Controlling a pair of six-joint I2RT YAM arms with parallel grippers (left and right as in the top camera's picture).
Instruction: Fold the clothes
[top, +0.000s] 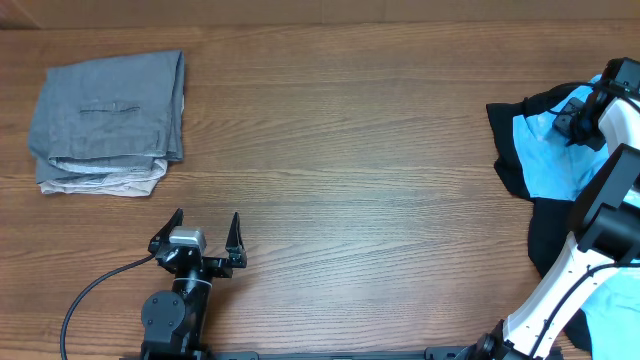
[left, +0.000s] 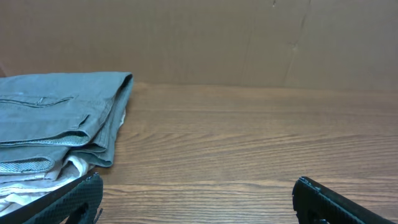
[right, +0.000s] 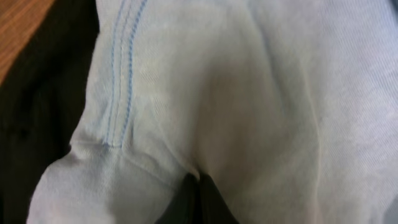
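Effector: right gripper (top: 572, 118) pressed together down on crumpled light blue denim garment, likely to drag it clear; catch unseen | denim lies on black fabric garment (top: 545, 232), table's right edge | left gripper (top: 207, 222) spread, parked, unneeded

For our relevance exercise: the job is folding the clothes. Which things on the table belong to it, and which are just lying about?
Job in hand: light blue denim garment; black garment.
Also part of the job, already folded: grey trousers; pale garment beneath them.
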